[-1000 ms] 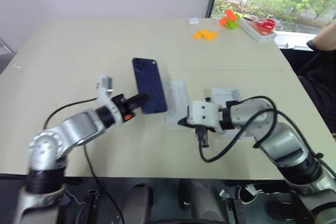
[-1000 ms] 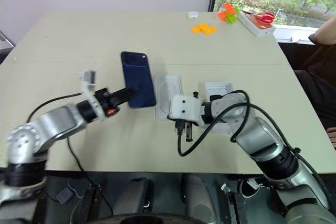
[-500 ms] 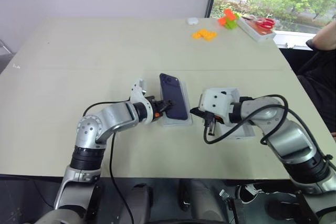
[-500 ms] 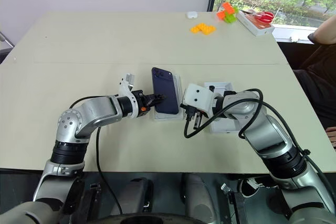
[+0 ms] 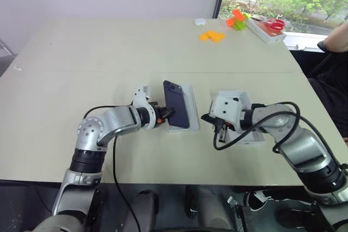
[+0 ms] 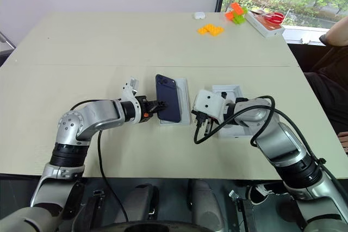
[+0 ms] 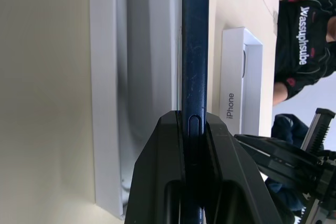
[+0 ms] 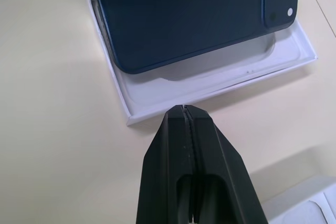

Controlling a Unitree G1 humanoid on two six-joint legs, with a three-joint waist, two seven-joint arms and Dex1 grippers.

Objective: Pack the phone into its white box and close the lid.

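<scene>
Looking down from the head: the left gripper (image 5: 167,114) clamps the phone (image 5: 177,103), tilted over the white box (image 5: 185,108) on the table (image 5: 81,52). Left wrist: black fingers (image 7: 173,145) pinch the phone's edge. Right wrist: the right gripper (image 8: 187,109) is clenched empty beside the box.

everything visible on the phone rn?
The phone is a slim dark navy-blue slab with rounded corners, side buttons on its edge and a camera cluster in one corner of its glossy back. The left gripper is shut on its long edge, holding it tilted over the white box, an open shallow tray on the table. Its lower edge looks close to the tray; contact cannot be told. The shut right gripper is apart from it.
</scene>
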